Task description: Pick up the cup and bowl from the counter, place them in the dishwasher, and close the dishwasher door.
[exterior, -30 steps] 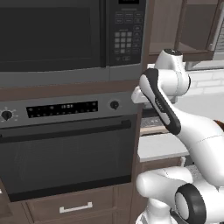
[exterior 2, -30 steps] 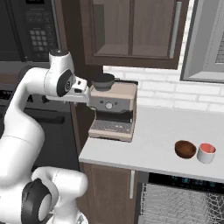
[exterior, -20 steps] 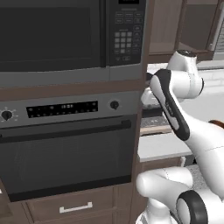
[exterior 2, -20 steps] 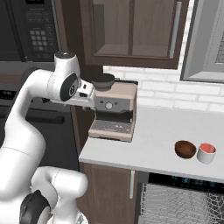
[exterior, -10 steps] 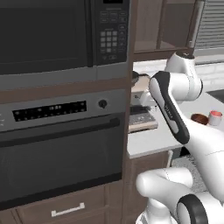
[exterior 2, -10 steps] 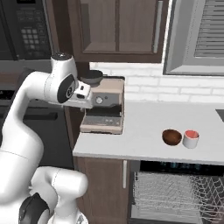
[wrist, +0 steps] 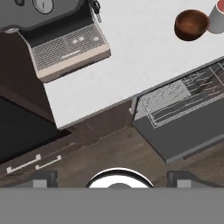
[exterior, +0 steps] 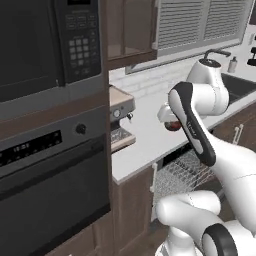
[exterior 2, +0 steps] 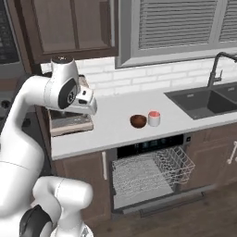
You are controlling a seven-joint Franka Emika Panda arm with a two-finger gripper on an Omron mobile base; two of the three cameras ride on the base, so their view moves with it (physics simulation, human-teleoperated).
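Fingertips [wrist: 43,178] of the gripper [wrist: 117,180] stand far apart at the bottom edge of the hand view, one at lower left and one at lower right, with nothing between them; the jaws are spread wide and hold nothing. Beyond them lies dark wood floor [wrist: 109,151], and above that the white counter [wrist: 135,52] runs across the upper half of the frame. An espresso machine [wrist: 65,41] sits on the counter at upper left. The bowl [wrist: 191,24], glossy and reddish-brown, rests on the counter at upper right, and the cup [wrist: 217,16] stands just beside it, cut by the right edge of the frame. Below the counter edge, at centre right, the dishwasher [wrist: 183,98] is open, its white wire rack [wrist: 175,96] pulled out over the lowered dishwasher door [wrist: 188,140].

In the right base view the arm rises along the left side, its hand near the espresso machine [exterior 2: 69,121] at centre left. The bowl [exterior 2: 138,121] and cup [exterior 2: 154,118] sit side by side at the middle of the counter [exterior 2: 120,132], well apart from the hand. Directly under them the dishwasher [exterior 2: 152,171] shows its rack [exterior 2: 150,172] extended, with the door [exterior 2: 162,203] dropped low toward the floor. A dark sink [exterior 2: 203,102] with a black faucet [exterior 2: 217,67] occupies the counter at right.

In the left base view the arm fills the right side; the bowl [exterior: 172,126] peeks out beside the arm at centre right, and the rack [exterior: 177,172] shows below. A black wall oven [exterior: 50,185] and microwave [exterior: 45,45] take up the left.
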